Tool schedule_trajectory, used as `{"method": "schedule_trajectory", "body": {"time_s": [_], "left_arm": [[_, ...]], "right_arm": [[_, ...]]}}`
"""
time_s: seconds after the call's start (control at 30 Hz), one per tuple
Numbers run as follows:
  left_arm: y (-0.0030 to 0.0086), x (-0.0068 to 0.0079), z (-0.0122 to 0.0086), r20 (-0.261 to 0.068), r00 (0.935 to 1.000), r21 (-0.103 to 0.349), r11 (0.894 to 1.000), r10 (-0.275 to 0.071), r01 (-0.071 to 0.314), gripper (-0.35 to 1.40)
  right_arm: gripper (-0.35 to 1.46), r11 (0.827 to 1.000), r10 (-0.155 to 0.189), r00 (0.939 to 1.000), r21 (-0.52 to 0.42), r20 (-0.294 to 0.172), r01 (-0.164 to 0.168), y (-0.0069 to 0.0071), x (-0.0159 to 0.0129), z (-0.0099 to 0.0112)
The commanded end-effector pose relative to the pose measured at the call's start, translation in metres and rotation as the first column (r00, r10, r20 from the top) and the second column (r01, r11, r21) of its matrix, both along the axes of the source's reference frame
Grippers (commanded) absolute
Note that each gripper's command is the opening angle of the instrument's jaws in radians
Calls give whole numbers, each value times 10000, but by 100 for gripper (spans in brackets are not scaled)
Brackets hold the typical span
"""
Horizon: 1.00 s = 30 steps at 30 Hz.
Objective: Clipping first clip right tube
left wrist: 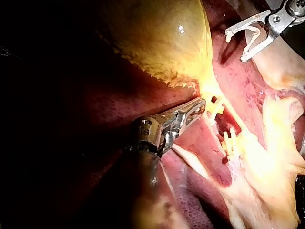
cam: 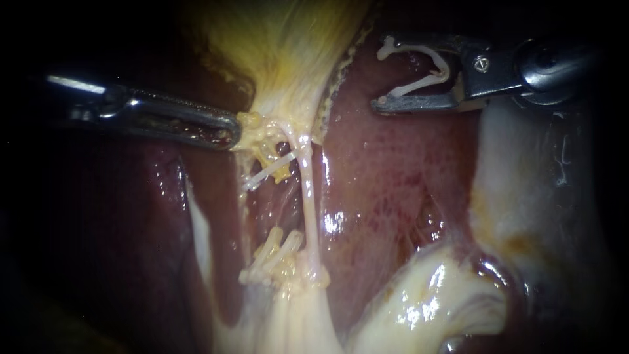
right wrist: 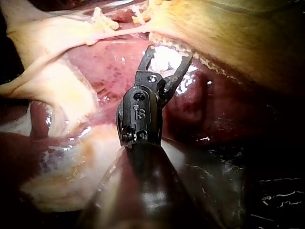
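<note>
My right instrument (cam: 381,75) enters from the upper right, its jaws standing wide apart with a white clip (cam: 445,65) seated between them. It hangs over the liver (cam: 393,177), well to the right of the right tube (cam: 308,203), a thin pale strand running down from the gallbladder (cam: 288,46). My left instrument (cam: 236,131) is shut on yellow tissue at the gallbladder's neck. In the left wrist view those jaws (left wrist: 200,106) grip the same spot, and the clip-carrying instrument (left wrist: 236,46) shows beyond. The right wrist view shows my right instrument (right wrist: 169,50) short of the tubes.
Several white clips (cam: 275,252) sit low on the left tube, and one more clip (cam: 268,169) sits higher, near the neck. Glistening pale tissue (cam: 426,301) bulges at the lower right. Dark liver (cam: 131,216) lies under the left shaft.
</note>
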State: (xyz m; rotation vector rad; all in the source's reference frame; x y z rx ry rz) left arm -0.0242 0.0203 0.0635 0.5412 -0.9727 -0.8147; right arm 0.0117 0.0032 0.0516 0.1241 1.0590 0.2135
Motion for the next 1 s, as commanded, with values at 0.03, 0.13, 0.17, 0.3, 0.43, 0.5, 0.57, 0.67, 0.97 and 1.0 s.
{"method": "schedule_trajectory", "body": {"time_s": [0.03, 0.13, 0.17, 0.3, 0.43, 0.5, 0.57, 0.67, 0.97, 1.0], "left_arm": [[0, 0, 0, 2, 10000, 0, 10000, 0, 0, -35], [1, 2, -2, 11, 10000, 9, 10000, 10, -10, -35], [1, 4, -4, 20, 10000, 20, 10000, 18, -18, -35], [5, 14, -15, 92, 9999, 96, 9999, 96, -97, -35], [13, 29, -27, 47, 10000, 101, 9999, 6, -6, -35], [18, 35, -33, 50, 10000, 111, 9999, -58, 57, -35], [22, 40, -38, 45, 9999, 111, 9999, -129, 129, -35], [28, 45, -44, 50, 9997, 106, 9997, -240, 240, -35], [28, 45, -51, 126, 9993, 102, 9994, -346, 345, -35], [28, 45, -51, 122, 9992, 157, 9992, -373, 371, -35]], "right_arm": [[50, 10000, 3, 10000, 3, 1, -3, 0, 0, 0], [50, 10000, 3, 10000, 3, 1, -3, 0, 0, 0], [50, 10000, 3, 10000, 3, 1, -3, 0, 0, 0], [50, 10000, 4, 10000, 3, 1, -4, 0, 0, 0], [50, 10000, 4, 10000, 3, 1, -4, 0, 0, 0], [50, 10000, 3, 10000, 3, 1, -3, 0, -1, 0], [50, 10000, 3, 10000, 3, 1, -3, 0, -1, 0], [50, 10000, 3, 10000, 3, 1, -3, 0, -1, 0], [50, 10000, -43, 10000, -2, -27, 43, -3, -1, 0], [50, 10000, -99, 9999, 12, -66, 99, -6, 0, 0]]}}
